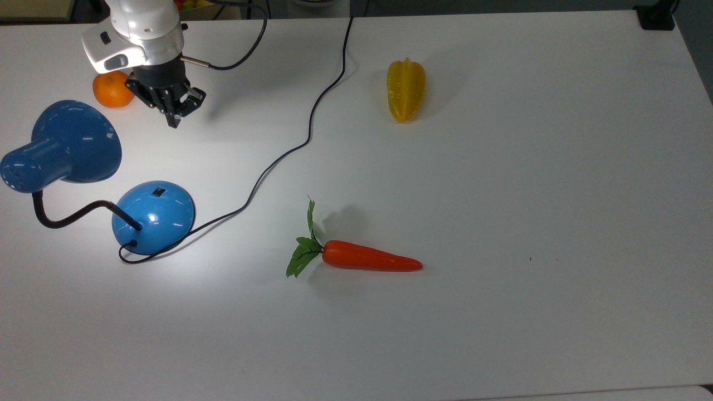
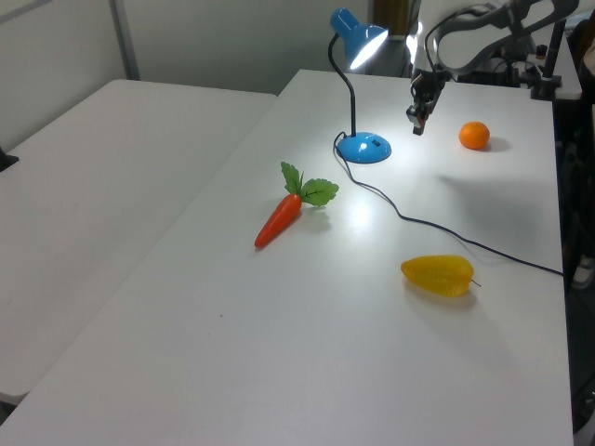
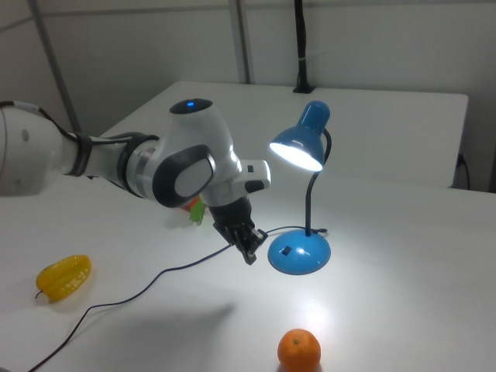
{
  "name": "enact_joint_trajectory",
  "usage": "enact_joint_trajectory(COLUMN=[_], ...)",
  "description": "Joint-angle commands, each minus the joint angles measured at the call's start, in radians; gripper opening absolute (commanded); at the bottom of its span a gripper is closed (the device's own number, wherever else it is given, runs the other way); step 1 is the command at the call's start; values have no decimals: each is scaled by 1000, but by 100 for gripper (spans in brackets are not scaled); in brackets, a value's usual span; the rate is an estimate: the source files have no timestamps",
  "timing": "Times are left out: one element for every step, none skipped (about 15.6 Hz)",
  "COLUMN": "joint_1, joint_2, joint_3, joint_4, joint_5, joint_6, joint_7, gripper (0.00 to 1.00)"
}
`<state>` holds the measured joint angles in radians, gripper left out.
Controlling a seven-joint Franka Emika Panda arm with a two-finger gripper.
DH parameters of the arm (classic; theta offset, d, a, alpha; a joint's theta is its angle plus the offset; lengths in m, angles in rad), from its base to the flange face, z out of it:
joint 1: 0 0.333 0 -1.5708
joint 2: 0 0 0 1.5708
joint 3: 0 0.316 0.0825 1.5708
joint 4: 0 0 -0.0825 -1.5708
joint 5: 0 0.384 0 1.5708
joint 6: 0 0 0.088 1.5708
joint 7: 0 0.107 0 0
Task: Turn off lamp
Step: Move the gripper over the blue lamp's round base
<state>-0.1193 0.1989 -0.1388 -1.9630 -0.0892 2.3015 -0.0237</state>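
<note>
The lamp [image 1: 83, 167] is seen lit on the white bench [image 1: 501, 167], at the top view's left; its glossy blue shade [image 3: 301, 144] is held up on the black bendy neck [image 1: 67, 216] and a bright patch is cast on the bench below. The round blue base [image 1: 154, 215] carries a small black switch [image 1: 159, 192] (also seen on the base in the right view). A black cord [image 1: 301, 139] is trailed from the base across the bench to the far edge.

The white arm [image 3: 139, 167] is reached in from the top view's upper left, bent at the wrist so the tool [image 1: 174, 120] is pointed down and slightly toward the lamp base. The tool is held above the bench, apart from the base and the shade, near the orange [image 1: 111, 89], which is partly covered by the wrist in the top view. In the right view the tool [image 3: 249, 254] is seen just beside the base, not touching. The fingers appear brought together with nothing between them.

Elsewhere on the bench, a carrot [image 1: 362, 259] with green leaves and a yellow starfruit [image 1: 405, 89] are lying well apart from the lamp.
</note>
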Motion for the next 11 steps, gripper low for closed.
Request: enact_joint_trajectory(joint_1=[-11,-20,-25,-26,-26,-26,-28,-28,-29,-28,-28], joint_2=[51,62,73,86,97,108,116,134,143,152,160], joint_3=[2,2,4,4,4,4,4,4,4,4,4], joint_4=[-19,-17,-16,-14,-13,-11,-11,-8,-7,-7,-7], joint_5=[0,0,0,0,0,0,0,0,0,2,0], joint_6=[143,179,214,245,278,311,343,372,401,427,450], joint_7=[18,18,18,18,18,18,18,19,19,19,19], gripper=[0,0,0,0,0,0,0,0,0,0,0])
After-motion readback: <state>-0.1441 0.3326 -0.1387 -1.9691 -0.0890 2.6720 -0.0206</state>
